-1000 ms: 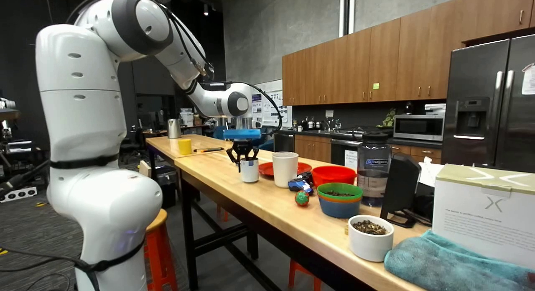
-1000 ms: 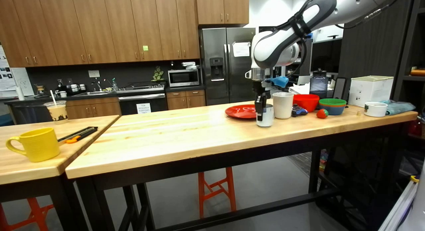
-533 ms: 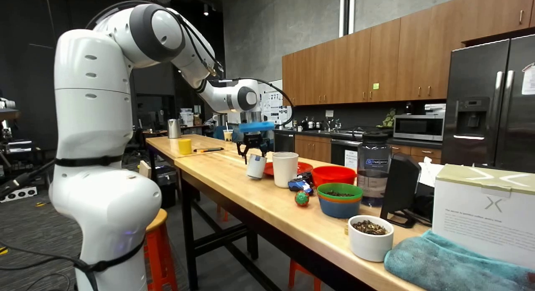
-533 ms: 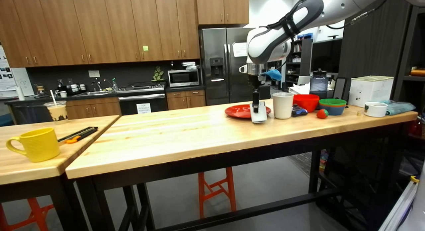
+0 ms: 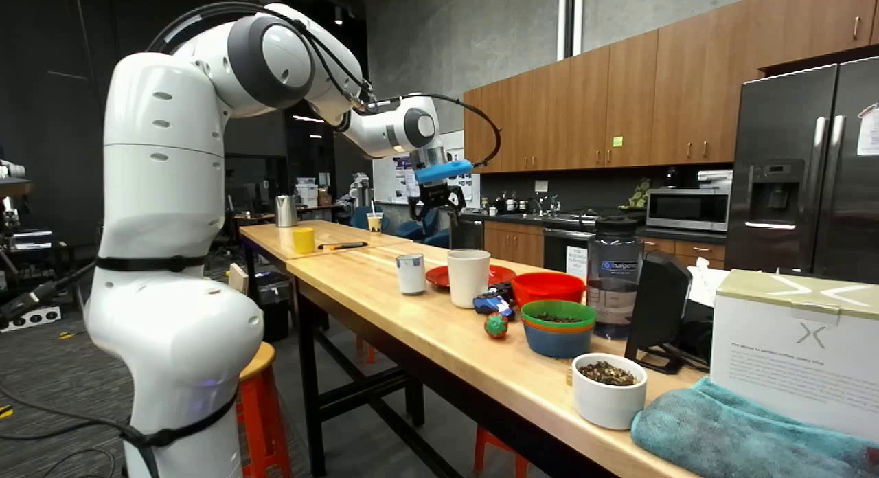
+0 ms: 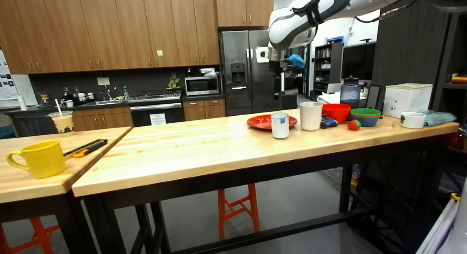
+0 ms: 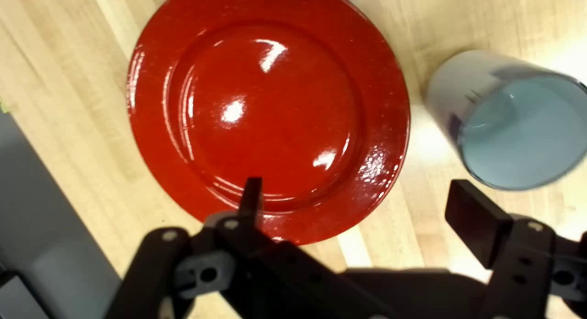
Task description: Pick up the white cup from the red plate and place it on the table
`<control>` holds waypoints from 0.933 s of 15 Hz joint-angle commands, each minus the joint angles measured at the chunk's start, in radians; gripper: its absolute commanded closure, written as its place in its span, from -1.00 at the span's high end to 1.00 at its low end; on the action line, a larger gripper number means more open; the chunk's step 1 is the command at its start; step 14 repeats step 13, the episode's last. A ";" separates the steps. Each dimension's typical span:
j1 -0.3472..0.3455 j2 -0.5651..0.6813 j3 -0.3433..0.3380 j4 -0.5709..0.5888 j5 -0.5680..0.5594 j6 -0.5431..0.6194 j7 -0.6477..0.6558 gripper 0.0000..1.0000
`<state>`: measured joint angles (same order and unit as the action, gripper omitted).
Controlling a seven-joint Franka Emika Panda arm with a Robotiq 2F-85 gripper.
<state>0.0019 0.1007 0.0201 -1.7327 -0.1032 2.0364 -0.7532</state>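
The white cup (image 5: 411, 275) stands upright on the light wooden table (image 6: 175, 151), beside the red plate (image 6: 259, 123) and off it. Bluish patches mark its outside near the rim. Seen from above in the wrist view, the cup (image 7: 477, 87) shows its pale inside, to the right of the bare plate (image 7: 275, 103). My gripper (image 5: 436, 215) hangs well above the cup and plate, its fingers spread wide. Nothing sits between the fingertips in the wrist view, where the gripper (image 7: 358, 187) spans the plate's edge and some wood.
Close by the plate stands a taller white mug (image 5: 469, 279). Beyond it are a blue toy (image 5: 494, 301), a strawberry-like ball (image 5: 496, 325), a red bowl (image 5: 549, 286), stacked bowls (image 5: 558, 334) and a dark bottle (image 5: 613, 279). A yellow mug (image 6: 42, 159) is at the far end.
My gripper has let go of the cup, opened wide and risen away. The cup was upright, then tilted while touching the fingers, and now stands free, shifted slightly along the table.
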 commanded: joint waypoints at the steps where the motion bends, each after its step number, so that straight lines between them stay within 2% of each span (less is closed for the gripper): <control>1: -0.012 0.047 -0.008 0.123 -0.049 -0.025 -0.037 1.00; 5: -0.030 0.088 -0.010 0.229 -0.023 -0.051 -0.023 1.00; 10: -0.047 0.147 -0.010 0.388 0.030 -0.168 -0.011 1.00; 11: -0.041 0.108 -0.005 0.300 0.015 -0.112 -0.012 1.00; 14: -0.043 0.126 -0.005 0.347 0.018 -0.141 -0.010 1.00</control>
